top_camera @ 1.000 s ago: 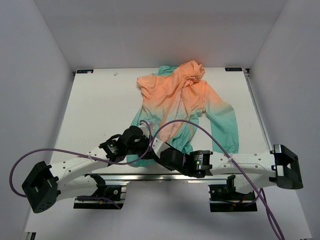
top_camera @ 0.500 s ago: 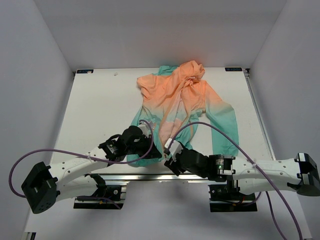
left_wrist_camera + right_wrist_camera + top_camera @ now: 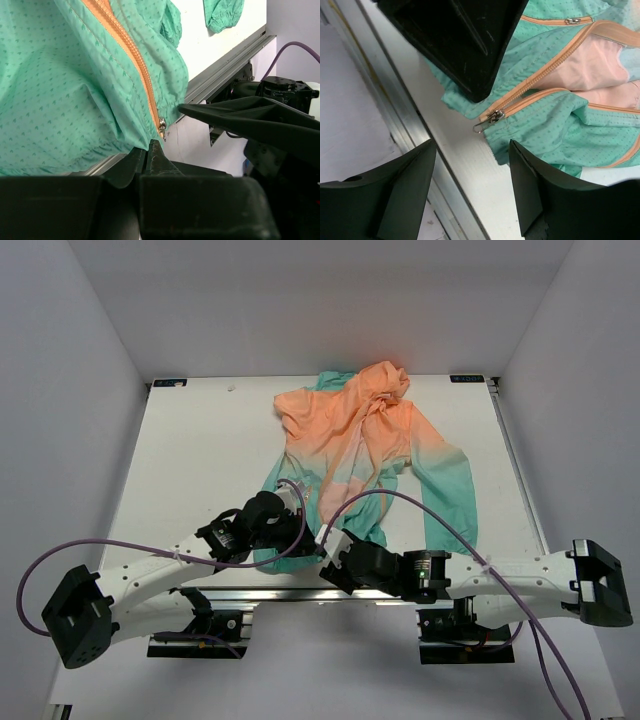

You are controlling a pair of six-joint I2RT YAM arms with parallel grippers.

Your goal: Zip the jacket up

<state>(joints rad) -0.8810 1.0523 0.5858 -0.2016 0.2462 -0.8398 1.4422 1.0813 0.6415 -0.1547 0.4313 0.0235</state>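
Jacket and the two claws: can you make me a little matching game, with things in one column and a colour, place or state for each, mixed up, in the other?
Things:
1. hood
2. zipper slider
3. left gripper
4. right gripper

States:
A. open, facing the slider
B. orange, at the far end
C. silver metal, down at the teal hem
D. closed on the jacket

Pairs: 1-B, 2-C, 3-D, 4-A.
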